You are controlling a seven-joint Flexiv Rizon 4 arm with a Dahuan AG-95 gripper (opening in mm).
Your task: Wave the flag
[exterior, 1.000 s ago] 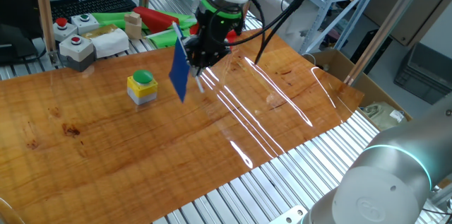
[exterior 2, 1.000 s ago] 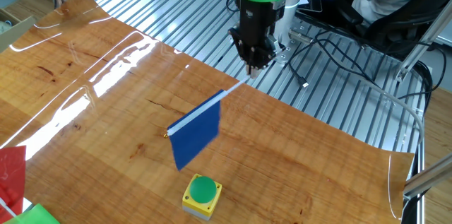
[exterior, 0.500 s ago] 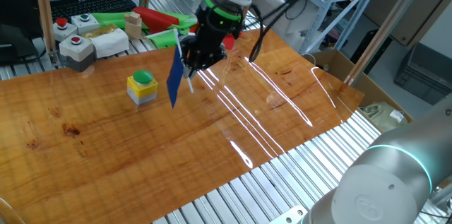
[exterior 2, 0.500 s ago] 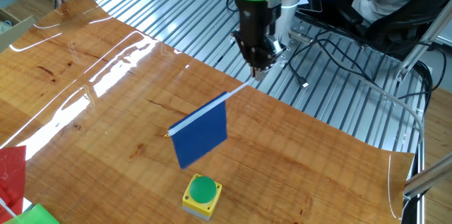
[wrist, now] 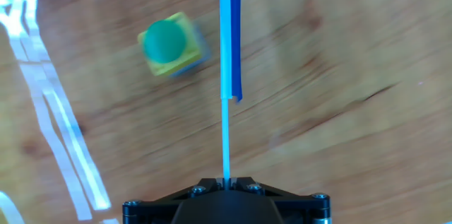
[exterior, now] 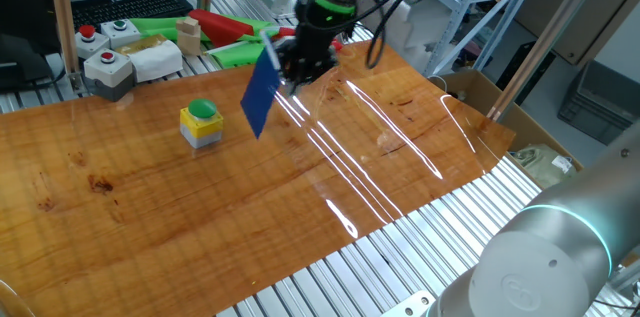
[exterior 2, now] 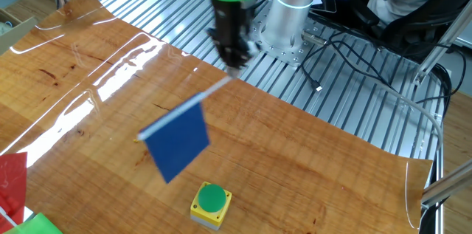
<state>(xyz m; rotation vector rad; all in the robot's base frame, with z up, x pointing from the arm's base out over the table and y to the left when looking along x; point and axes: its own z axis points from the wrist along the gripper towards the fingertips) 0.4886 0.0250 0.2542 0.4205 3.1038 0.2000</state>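
Observation:
My gripper (exterior: 297, 69) is shut on the thin white stick of the dark-blue flag (exterior: 262, 95) and holds it above the wooden table. In the other fixed view the gripper (exterior 2: 235, 63) is near the table's far edge and the flag cloth (exterior 2: 176, 142) hangs out from it, over the board. In the hand view the stick (wrist: 226, 139) runs straight out from my gripper (wrist: 226, 181), with the cloth (wrist: 234, 33) seen edge-on.
A yellow button box with a green button (exterior: 201, 122) stands on the table left of the flag; it also shows in the other fixed view (exterior 2: 211, 203) and the hand view (wrist: 170, 44). Green and red flat pieces (exterior: 225, 29), a grey button box (exterior: 108, 65) and a keyboard lie behind.
My gripper has swung with the flag: toward the far side of the table in one fixed view, leftward in the other. The flag cloth moved with it and tilted.

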